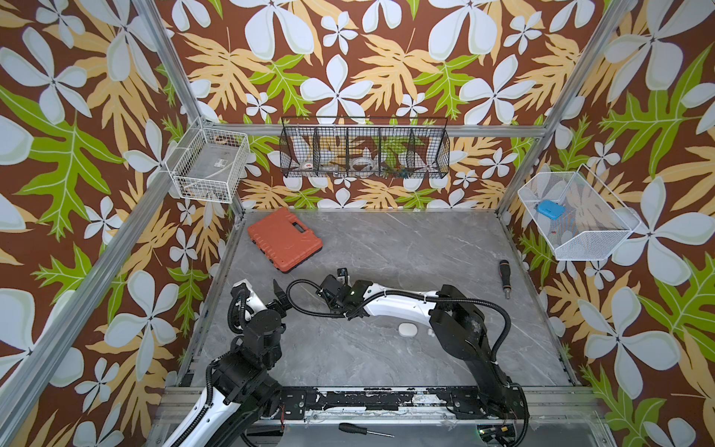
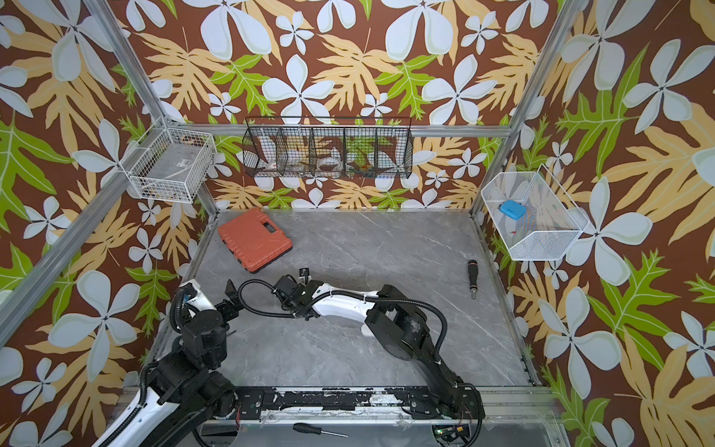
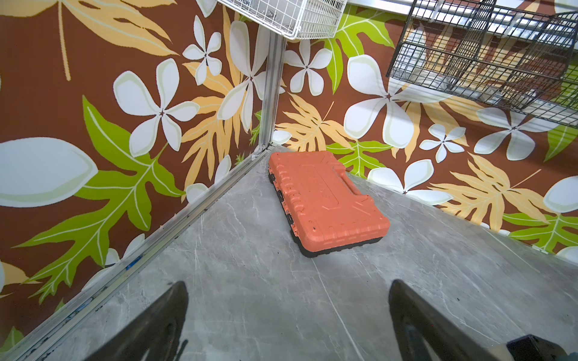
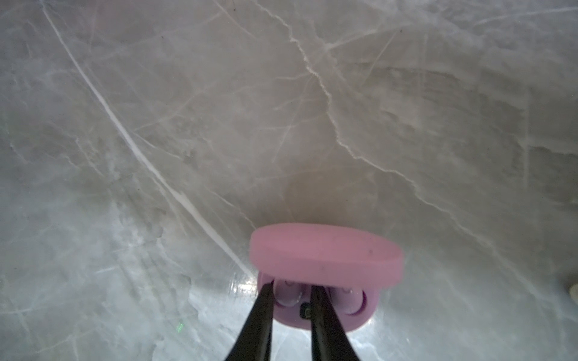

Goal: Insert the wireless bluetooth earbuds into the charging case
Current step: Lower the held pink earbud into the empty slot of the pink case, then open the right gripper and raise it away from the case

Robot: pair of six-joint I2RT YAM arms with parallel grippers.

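The right gripper (image 4: 292, 289) sits narrowly parted around a lilac earbud (image 4: 285, 298) seated in the open pink charging case (image 4: 325, 253) at the middle of the worktop (image 4: 187, 125). Whether it grips the bud, I cannot tell. The left gripper (image 3: 287, 283) hangs wide open, empty.

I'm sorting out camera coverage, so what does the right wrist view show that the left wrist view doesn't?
Only the right wrist view: the open pink charging case, with the right gripper straddling one earbud on narrow jaws, grip unclear, and a second earbud beside it.
Only the left wrist view: the orange tool case, white wire basket, black wire basket, floral walls, and the wide-open left gripper.
Both: the grey marble table.
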